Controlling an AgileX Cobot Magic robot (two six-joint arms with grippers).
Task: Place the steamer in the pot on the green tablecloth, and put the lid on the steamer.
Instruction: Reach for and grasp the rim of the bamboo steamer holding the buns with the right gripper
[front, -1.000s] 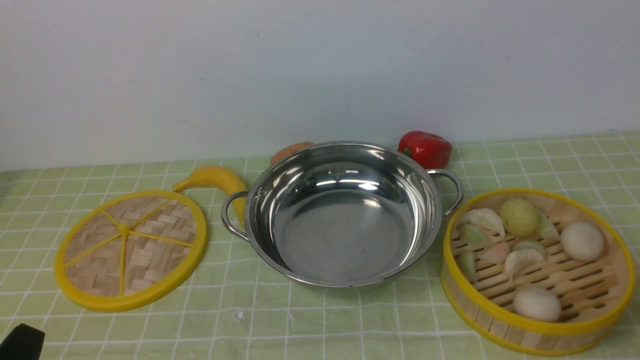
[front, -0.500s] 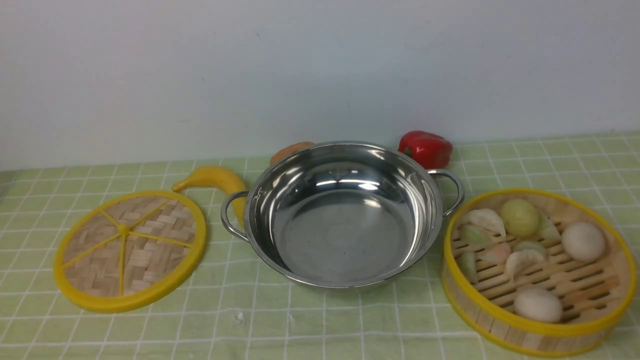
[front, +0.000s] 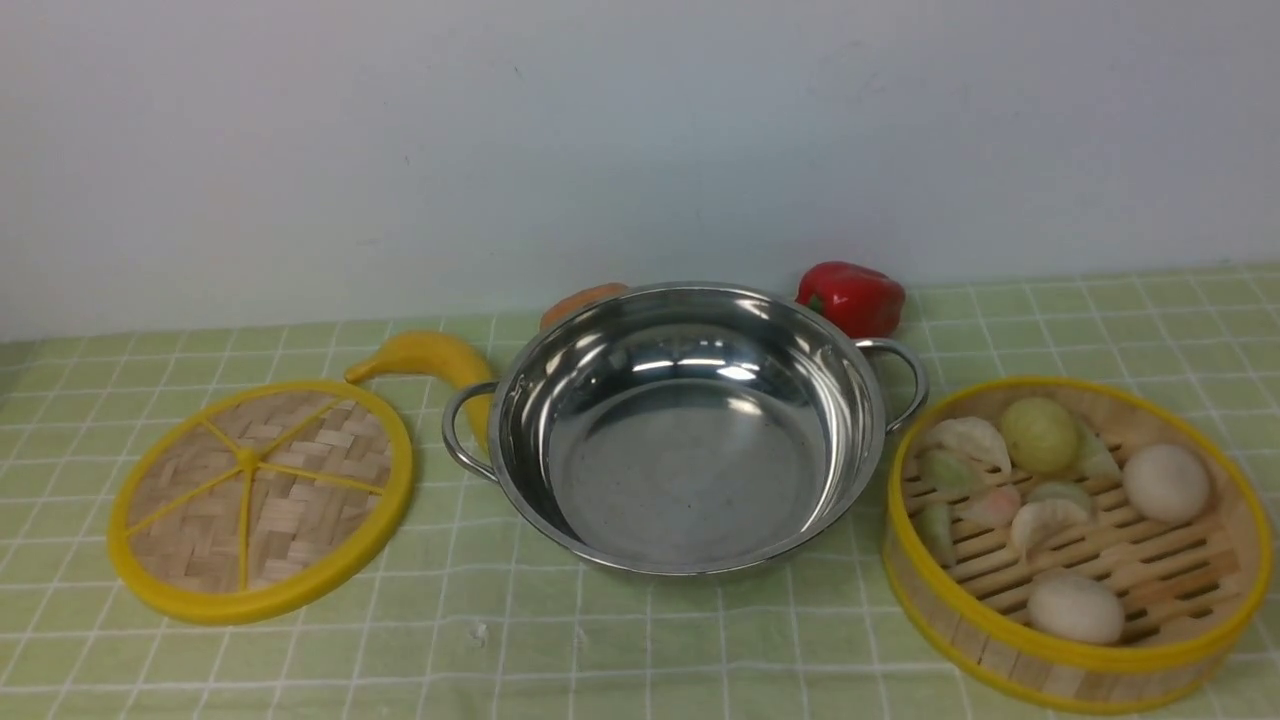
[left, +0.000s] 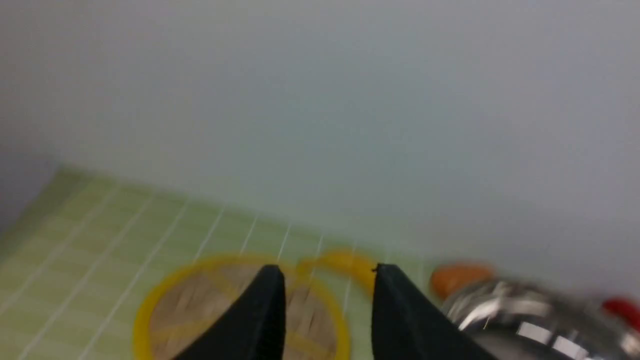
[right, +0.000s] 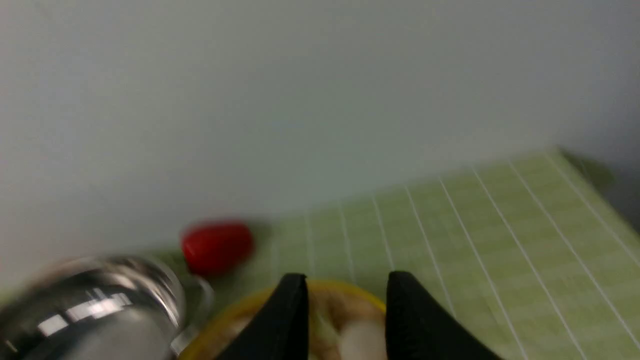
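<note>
The steamer (front: 960, 625), a bamboo basket with a yellow rim, sits at the right on the green tablecloth (front: 640, 650) and holds white, green and pink toy buns and dumplings. The shiny steel pot (front: 690, 470) stands empty in the middle, and the flat woven lid (front: 260, 500) lies to its left. Neither gripper shows in the front view. In the left wrist view my left gripper (left: 326, 267) is open, raised on the near side of the lid (left: 210, 300). In the right wrist view my right gripper (right: 347, 275) is open, with the steamer's rim (right: 345, 287) beyond its tips.
A yellow banana (front: 430, 357) lies behind the lid against the pot's left handle. A red pepper (front: 852, 297) and an orange object (front: 582, 300) sit behind the pot by the pale wall. The cloth's right edge shows in the right wrist view.
A black part of my left gripper showed in the front view's lower left corner one second ago and has since left that view. The lid, pot and steamer have not moved.
</note>
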